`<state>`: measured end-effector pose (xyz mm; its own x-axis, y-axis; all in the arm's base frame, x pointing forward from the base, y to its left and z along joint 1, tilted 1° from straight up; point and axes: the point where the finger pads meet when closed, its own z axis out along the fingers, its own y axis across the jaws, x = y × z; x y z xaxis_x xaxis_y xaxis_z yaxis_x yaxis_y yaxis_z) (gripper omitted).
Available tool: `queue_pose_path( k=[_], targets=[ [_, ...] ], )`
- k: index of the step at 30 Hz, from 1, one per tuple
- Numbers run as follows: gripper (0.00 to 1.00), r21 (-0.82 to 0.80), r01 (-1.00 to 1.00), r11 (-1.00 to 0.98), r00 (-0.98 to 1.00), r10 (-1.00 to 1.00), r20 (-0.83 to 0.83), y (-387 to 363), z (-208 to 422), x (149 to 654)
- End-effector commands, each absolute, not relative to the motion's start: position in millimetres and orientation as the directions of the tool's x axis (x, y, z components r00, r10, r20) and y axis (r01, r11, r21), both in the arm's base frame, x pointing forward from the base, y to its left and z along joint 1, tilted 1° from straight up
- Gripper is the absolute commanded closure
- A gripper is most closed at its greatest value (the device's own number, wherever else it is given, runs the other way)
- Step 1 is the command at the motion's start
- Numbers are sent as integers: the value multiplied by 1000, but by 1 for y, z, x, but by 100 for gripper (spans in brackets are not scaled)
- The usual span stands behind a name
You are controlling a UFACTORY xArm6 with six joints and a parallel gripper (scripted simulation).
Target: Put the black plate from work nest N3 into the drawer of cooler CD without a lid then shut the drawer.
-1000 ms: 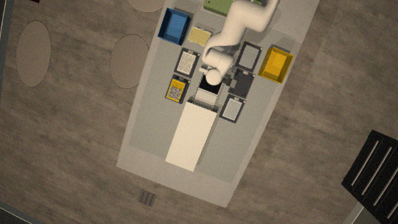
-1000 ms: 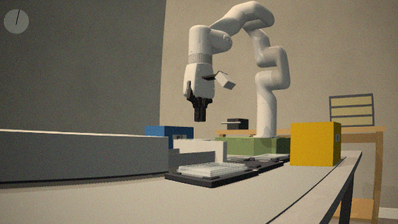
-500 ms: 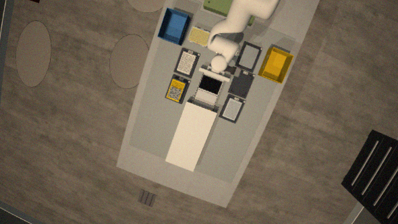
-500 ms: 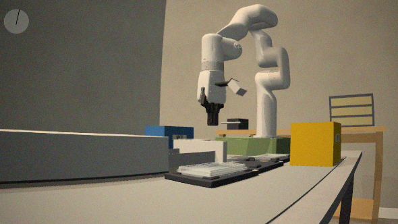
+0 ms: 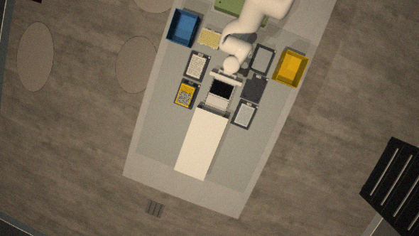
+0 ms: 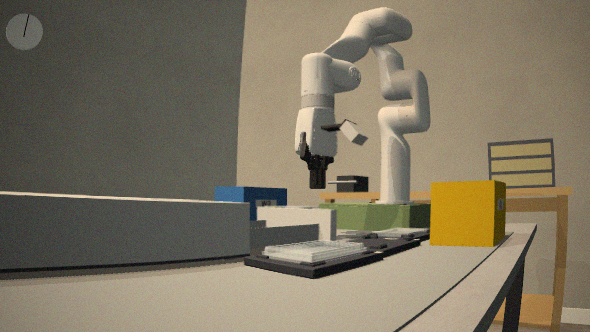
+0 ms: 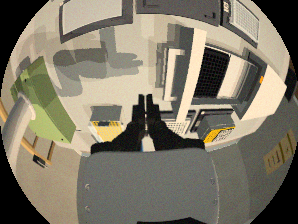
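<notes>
The cooler CD [image 5: 200, 142] has its drawer [image 5: 219, 97] pulled out toward the arm's base. The black plate [image 5: 221, 89] lies flat in the drawer's place nearer the bar handle [image 5: 226, 77], long side across the drawer. It also shows in the wrist view [image 7: 216, 72]. The place nearer the housing is bare. A small amber lamp [image 5: 224, 114] glows at the cooler's front. My gripper [image 6: 317, 184] is shut on nothing and hangs well above the drawer's handle end; its fingertips are pressed together. An empty dark nest [image 5: 253, 89] lies right of the drawer.
Nests with white plates [image 5: 196, 66] [image 5: 244, 115], a yellow plate [image 5: 185, 94] and a grey-covered plate [image 5: 262, 60] flank the drawer. The yellow tip box [image 5: 209, 38], blue bin [image 5: 182, 27] and yellow bin [image 5: 290, 67] stand near the green arm base [image 5: 231, 7].
</notes>
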<state>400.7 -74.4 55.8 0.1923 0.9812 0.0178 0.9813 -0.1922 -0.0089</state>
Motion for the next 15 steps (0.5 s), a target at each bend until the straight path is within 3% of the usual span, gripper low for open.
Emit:
queue_pose_path(
  k=[1, 15],
  targets=[
    [100, -5, 981, -192, 192, 981, 18, -74, 49, 402],
    [100, -5, 981, -192, 192, 981, 18, -74, 29, 402]
  ],
)
